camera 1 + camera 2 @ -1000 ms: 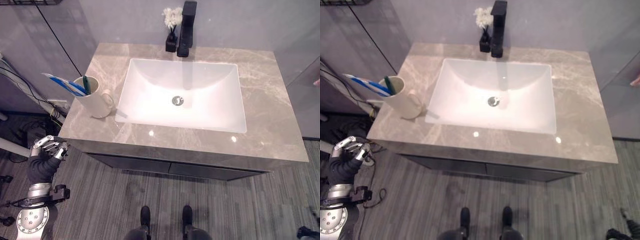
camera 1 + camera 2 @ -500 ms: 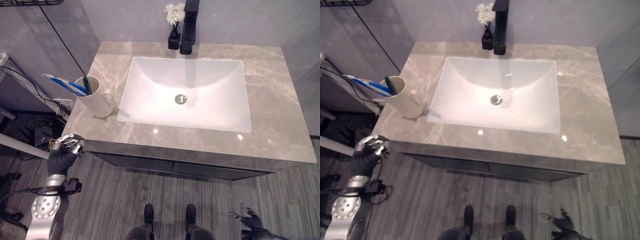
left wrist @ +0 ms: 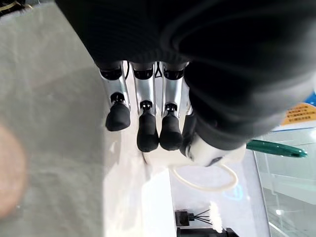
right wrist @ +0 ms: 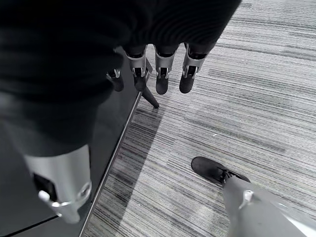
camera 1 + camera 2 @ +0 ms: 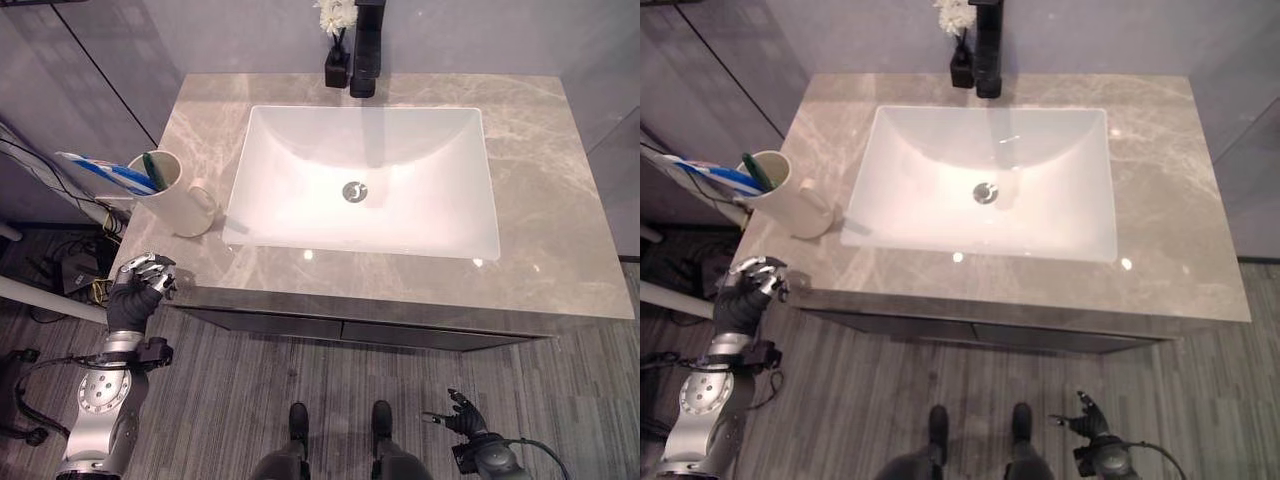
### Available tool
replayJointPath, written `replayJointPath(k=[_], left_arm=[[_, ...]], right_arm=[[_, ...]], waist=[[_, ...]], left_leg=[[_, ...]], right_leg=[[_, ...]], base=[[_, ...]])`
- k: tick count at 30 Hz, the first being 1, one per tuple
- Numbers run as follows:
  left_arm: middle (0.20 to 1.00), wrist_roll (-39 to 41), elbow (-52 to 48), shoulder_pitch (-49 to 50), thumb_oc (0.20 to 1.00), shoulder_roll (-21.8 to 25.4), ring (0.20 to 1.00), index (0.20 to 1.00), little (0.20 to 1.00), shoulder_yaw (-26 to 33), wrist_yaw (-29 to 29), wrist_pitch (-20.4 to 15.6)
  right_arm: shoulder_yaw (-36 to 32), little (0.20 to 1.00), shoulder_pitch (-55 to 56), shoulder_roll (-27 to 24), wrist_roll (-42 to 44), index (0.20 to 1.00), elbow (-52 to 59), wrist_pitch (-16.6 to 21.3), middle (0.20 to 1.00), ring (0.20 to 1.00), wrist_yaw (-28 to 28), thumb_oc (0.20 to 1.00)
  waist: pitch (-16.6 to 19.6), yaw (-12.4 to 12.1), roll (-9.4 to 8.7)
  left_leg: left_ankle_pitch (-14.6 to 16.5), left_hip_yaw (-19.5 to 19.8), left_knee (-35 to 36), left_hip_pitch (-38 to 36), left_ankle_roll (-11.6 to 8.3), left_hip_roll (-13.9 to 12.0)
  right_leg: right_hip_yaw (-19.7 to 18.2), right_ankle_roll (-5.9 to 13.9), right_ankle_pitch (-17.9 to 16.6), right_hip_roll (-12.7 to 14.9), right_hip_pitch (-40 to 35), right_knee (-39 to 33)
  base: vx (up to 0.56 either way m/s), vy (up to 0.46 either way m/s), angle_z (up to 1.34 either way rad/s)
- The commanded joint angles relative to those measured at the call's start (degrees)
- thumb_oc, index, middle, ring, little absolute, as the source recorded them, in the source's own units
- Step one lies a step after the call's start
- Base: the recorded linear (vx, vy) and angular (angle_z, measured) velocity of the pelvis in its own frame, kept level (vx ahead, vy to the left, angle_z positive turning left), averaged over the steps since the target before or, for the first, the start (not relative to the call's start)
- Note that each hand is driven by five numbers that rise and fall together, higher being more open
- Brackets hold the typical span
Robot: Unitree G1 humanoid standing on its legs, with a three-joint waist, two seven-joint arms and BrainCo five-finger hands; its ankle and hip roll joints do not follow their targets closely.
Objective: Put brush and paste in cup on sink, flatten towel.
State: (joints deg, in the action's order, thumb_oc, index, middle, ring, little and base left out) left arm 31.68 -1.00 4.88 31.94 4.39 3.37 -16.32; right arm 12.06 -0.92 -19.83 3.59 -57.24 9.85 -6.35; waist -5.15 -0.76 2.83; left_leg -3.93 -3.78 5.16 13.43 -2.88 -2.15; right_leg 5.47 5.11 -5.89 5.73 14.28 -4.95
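Observation:
A white cup (image 5: 178, 196) stands on the left end of the grey marble counter (image 5: 560, 200), beside the basin. A blue-and-white toothpaste tube (image 5: 104, 173) and a green toothbrush (image 5: 152, 167) stick out of it, leaning left. My left hand (image 5: 140, 290) hovers at the counter's front left corner, just in front of the cup, with relaxed fingers that hold nothing. The left wrist view has the cup's rim (image 3: 203, 178) and the toothbrush (image 3: 276, 148) past those fingers. My right hand (image 5: 462, 414) hangs low over the floor at the right, open and empty.
A white rectangular sink (image 5: 400, 150) fills the counter's middle, with a black faucet (image 5: 366, 45) and a small black vase of white flowers (image 5: 335, 55) behind it. Dark cabinet fronts (image 5: 350, 335) lie under the counter, above grey striped flooring (image 4: 237, 98).
My left hand has moved slightly down and across near the counter's front left corner. The right hand has come into view low at the right. The camera has shifted.

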Motion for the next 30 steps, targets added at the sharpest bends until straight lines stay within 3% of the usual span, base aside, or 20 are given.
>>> replayJointPath(k=[1,21,26,30], left_arm=[[0.2,2.7,-0.6,-3.9,0.2,3.8,0.2,0.2,0.2,0.2,1.4,-2.3],[0.2,8.9,2.3,-11.0,0.2,8.3,0.2,0.2,0.2,-2.1,3.6,0.2],[0.2,15.6,3.4,-13.3,0.2,9.6,0.2,0.2,0.2,-4.5,3.1,0.9],[0.2,16.2,3.3,-13.7,0.2,11.8,0.2,0.2,0.2,-5.2,2.3,1.5]], right_arm=[[1.9,1.0,-1.0,-1.2,-0.6,1.0,0.5,0.0,1.0,1.0,-1.2,1.0],[4.2,1.0,-0.9,-2.3,-1.9,1.0,0.7,-1.1,1.0,1.0,-0.6,1.0],[4.7,1.0,-1.4,-2.5,-2.0,1.0,0.8,-1.8,1.0,1.0,-0.7,1.0],[5.5,1.0,-1.0,-3.0,-2.4,1.0,1.6,-1.8,1.0,1.0,-0.1,1.0]], waist=[[-0.1,0.3,-1.9],[-0.4,1.5,-2.23],[-0.6,1.8,-2.24],[-0.6,1.9,-2.39]], left_leg=[[-0.7,1.1,-0.2,-0.4,-3.24,-3.1],[-0.8,0.8,-0.2,0.0,-3.62,-3.8],[-1.1,0.9,-0.2,0.6,-3.73,-3.8],[-1.1,0.9,-0.2,0.7,-3.79,-3.9]], right_leg=[[0.3,4.15,-1.7,5.1,0.4,0.0],[0.0,4.12,-1.5,4.6,1.2,0.0],[0.1,4.25,-1.8,4.5,1.9,0.0],[0.1,4.28,-1.8,4.4,2.0,0.0]], base=[[0.02,-0.006,-0.04],[0.0,0.0,0.0],[0.0,0.0,0.0],[0.0,0.0,0.0]])
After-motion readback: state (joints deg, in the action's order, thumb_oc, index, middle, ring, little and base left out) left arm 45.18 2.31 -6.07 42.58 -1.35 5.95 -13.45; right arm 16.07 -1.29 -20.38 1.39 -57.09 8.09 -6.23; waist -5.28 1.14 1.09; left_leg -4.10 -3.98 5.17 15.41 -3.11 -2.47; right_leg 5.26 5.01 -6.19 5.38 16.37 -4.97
